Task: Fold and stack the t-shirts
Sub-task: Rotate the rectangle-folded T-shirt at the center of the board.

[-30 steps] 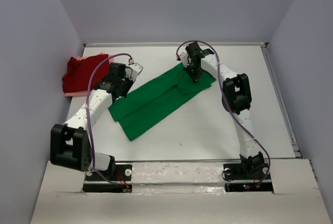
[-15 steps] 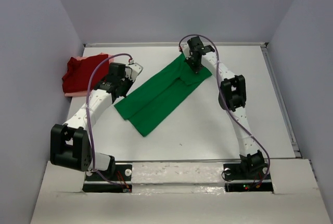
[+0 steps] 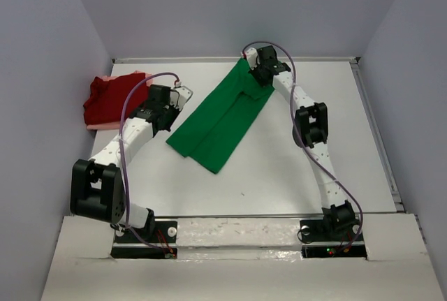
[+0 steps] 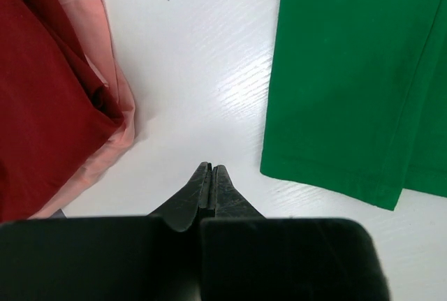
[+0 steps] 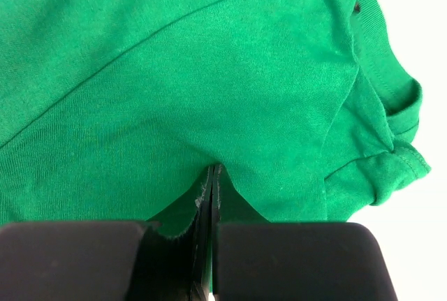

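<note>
Wht tbl, green t-shirt, grey walls

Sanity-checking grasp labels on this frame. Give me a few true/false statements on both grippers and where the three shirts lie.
1. The right gripper is shut on the green shirt. True.
2. The left gripper holds the red shirt. False: it is shut on nothing, over bare table between the red and green shirts.
3. The red shirt lies on the pink shirt. True.
4. The green shirt is stacked on the red one. False: it lies apart from it, on the table.
</note>
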Controlling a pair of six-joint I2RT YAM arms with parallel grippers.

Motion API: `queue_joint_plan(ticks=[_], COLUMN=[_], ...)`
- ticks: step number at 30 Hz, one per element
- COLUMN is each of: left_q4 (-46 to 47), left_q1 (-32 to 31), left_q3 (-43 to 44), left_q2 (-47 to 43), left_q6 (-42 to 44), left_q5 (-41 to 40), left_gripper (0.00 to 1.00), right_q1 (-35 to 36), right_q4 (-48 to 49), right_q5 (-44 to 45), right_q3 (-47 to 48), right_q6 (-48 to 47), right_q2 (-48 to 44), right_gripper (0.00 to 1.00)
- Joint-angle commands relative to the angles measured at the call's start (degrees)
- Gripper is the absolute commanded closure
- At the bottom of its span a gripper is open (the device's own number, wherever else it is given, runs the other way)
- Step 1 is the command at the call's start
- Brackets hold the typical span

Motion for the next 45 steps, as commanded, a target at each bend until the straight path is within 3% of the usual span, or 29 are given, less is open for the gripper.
queue_joint_plan(ticks=[1, 10, 15, 20, 25, 26, 31, 33, 35, 40, 45], left_q4=[0.5, -1.2, -0.8, -1.0, -1.1, -1.4, -0.7, -0.1, 0.8, 5.7, 9.3], left_q1=[-0.2, -0.2, 0.0, -0.1, -0.1, -0.1, -0.1, -0.1, -0.1, 0.1, 0.8], left_q3=[1.3, 1.4, 0.8, 2.0, 3.5, 3.7, 3.8, 3.3, 1.5, -2.0, -0.7], left_q2=[-0.8, -2.4, -2.6, -2.2, -3.9, -4.3, -6.8, -7.0, -6.8, -2.9, 2.5], left_q6=[-0.6, -1.0, -1.0, -1.1, -0.8, -0.7, 0.8, 1.5, 2.4, 3.8, 3.3], left_q5=[-1.1, -2.7, -3.6, -1.3, 2.3, 4.1, 8.9, 10.7, 12.0, 14.4, 17.4], left_gripper=[1.0, 1.0, 1.0, 1.0, 1.0, 1.0, 1.0, 1.0, 1.0, 1.0, 1.0], right_q1=[-0.3, -0.3, -0.3, -0.9, -0.9, -0.9, -0.9, -0.4, 1.1, 4.2, 5.5], right_q4=[6.2, 7.3, 11.6, 15.2, 16.4, 16.4, 9.4, 2.9, -3.0, -1.6, -12.1], right_q5=[-3.0, -10.8, -1.8, 8.3, 11.6, 10.6, -10.6, -19.4, -22.1, -25.8, -33.0], right_q3=[2.6, 9.7, 8.9, -7.9, -23.4, -25.3, -35.3, -33.7, -35.3, -51.9, -49.4], right_q6=[-3.6, -4.9, -6.6, -6.9, -6.3, -5.6, -1.1, 0.9, 3.3, 2.6, 3.7], right_q2=[2.9, 7.2, 6.0, -8.6, -24.4, -27.4, -47.8, -49.7, -51.3, -56.6, -49.9], right_gripper=[1.0, 1.0, 1.0, 1.0, 1.0, 1.0, 1.0, 1.0, 1.0, 1.0, 1.0])
